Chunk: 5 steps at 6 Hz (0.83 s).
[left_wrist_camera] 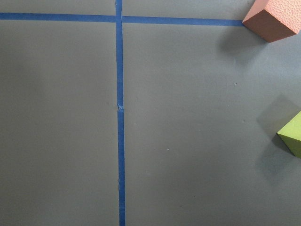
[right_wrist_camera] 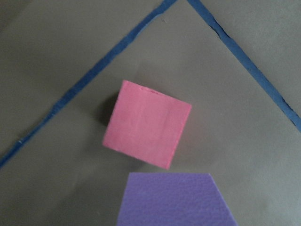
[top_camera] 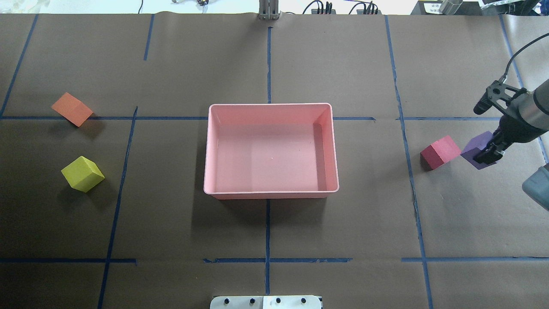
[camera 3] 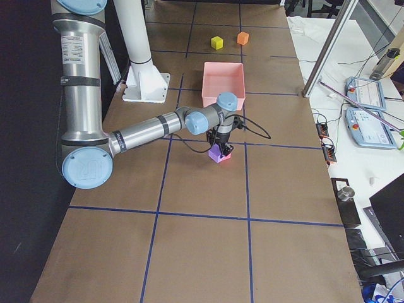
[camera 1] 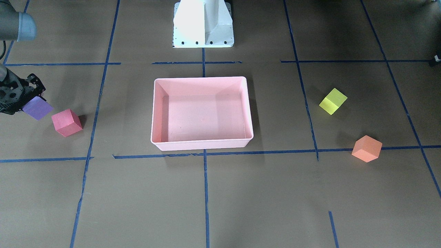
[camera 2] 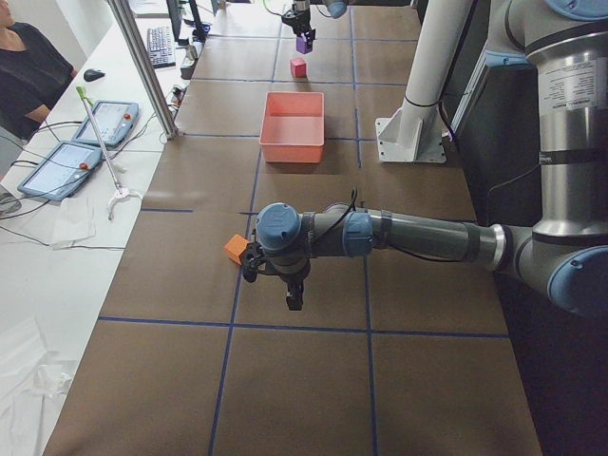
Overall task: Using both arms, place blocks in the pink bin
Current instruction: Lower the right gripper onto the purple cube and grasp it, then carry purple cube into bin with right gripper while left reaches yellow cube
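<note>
Beside the red block (top_camera: 438, 152), right claw (top_camera: 489, 153) around the purple block (top_camera: 474, 147)

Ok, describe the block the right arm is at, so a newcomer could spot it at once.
From the pink bin at the table's centre, go toward the robot's right, past a blue tape line, to two cubes close together. It is the outer one, between the jaws of the right gripper: the purple block, while its neighbour nearer the bin is a red block.

Brown table (camera 1: 241, 206), blue tape grid (camera 1: 206, 193) — pink bin (camera 1: 203, 145), red block (camera 1: 67, 122), yellow block (camera 1: 332, 101), orange block (camera 1: 367, 148)
</note>
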### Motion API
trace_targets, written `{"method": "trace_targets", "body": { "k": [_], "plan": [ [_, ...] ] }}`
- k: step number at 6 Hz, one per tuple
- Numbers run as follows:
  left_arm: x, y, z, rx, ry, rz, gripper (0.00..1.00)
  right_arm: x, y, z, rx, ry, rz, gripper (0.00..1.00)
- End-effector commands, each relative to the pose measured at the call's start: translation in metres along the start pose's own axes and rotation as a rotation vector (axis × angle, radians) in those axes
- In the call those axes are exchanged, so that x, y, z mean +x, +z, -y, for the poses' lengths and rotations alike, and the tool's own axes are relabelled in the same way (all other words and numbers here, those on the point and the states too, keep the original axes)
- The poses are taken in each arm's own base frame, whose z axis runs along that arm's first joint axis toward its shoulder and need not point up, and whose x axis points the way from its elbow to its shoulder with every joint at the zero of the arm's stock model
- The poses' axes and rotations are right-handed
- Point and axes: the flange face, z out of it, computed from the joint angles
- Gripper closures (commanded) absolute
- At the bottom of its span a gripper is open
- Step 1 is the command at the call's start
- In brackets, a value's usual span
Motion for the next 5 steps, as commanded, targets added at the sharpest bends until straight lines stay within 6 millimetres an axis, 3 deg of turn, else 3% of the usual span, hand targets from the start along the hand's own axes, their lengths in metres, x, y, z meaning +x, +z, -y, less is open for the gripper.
{"method": "trace_targets", "body": {
  "k": [1, 3, 4, 5],
  "plan": [
    [0.041, 0.038, 0.013, -0.010, 0.185, -0.005, 0.00, -0.094, -0.041, 0.074, 0.069, 0.153, 0.099, 0.98],
    [0.107, 0.079, 0.024, -0.024, 0.420, -0.026, 0.00, -0.202, -0.043, 0.146, 0.102, 0.287, 0.158, 0.96],
    [0.153, 0.089, 0.036, -0.010, 0.525, -0.053, 0.00, -0.257, -0.024, 0.169, 0.095, 0.356, 0.155, 0.91],
    [0.207, 0.096, 0.047, -0.005, 0.552, -0.080, 0.00, -0.283, -0.022, 0.201, 0.111, 0.454, 0.155, 0.89]
  ]
}}
